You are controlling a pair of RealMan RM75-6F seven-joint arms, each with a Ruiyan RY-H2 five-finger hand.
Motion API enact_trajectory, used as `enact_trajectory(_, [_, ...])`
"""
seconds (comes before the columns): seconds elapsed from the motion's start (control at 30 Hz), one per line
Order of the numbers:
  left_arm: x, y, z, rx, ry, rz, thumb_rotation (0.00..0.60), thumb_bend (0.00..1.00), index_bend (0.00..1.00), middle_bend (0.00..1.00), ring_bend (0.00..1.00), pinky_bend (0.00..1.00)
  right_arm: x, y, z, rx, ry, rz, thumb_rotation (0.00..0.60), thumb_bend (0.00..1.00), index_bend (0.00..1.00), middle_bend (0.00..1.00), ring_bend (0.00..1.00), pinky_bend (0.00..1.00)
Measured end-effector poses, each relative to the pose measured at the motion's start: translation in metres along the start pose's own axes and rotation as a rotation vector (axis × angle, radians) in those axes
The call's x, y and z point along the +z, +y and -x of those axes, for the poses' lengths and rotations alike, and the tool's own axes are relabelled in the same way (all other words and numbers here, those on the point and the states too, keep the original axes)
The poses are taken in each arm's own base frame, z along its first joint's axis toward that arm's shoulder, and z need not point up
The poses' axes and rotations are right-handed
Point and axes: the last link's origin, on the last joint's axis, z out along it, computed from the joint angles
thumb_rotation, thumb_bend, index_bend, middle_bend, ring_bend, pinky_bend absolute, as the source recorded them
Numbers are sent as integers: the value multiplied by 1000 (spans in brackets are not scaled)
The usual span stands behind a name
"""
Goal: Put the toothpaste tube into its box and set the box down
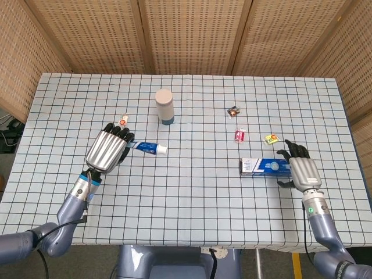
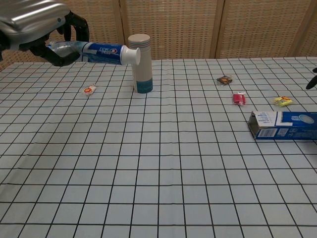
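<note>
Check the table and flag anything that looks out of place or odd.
Nothing looks spilled or damaged. The left hand holds the toothpaste tube lifted clear of the table; the box lies flat with its open end facing it. Small wrappers lie scattered, and a cylinder stands upright.

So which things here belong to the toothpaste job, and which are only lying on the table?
Belong to the job:
toothpaste tube, held by the left hand
toothpaste box, lying on the table, right hand at its far end

Just lying about:
white and blue bottle
four small wrapped sweets
</note>
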Motion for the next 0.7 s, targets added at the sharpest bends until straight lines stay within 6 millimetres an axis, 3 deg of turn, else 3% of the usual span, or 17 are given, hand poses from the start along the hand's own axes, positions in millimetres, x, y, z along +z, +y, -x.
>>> enact_trajectory(0.3, [2, -8, 7, -1, -13, -15, 600, 475, 729, 442, 430, 343, 26, 15, 10, -26, -51, 83, 600, 167, 265, 0, 0, 62])
enact_trajectory(0.7, [8, -8, 12, -4, -26, -27, 600, 475, 729, 442, 430, 343, 36, 25, 36, -5, -107, 120, 600, 168, 280, 13, 0, 79])
